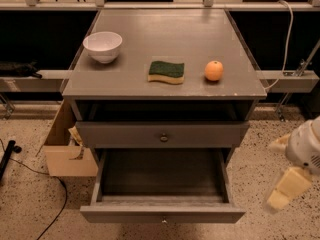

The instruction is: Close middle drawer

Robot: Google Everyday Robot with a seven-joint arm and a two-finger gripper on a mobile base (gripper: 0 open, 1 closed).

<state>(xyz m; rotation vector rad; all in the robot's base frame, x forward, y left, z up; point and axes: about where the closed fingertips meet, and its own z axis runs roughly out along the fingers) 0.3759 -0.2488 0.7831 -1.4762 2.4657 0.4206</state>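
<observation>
Nearest the camera, the middle drawer is pulled far out of the grey cabinet, its flat front with a small central knob at the bottom of the view and its deep grey box open to the camera. The gripper hangs off to the drawer's right, low over the speckled floor and apart from the cabinet; it is open. Above the open box sits the upper drawer with its round metal knob, a dark gap showing over it. A cardboard box stands on the floor against the cabinet's left side. On the surface, a green and yellow sponge lies midway along the front edge, an orange just right of it toward the front right corner, and a white bowl by the left edge.
</observation>
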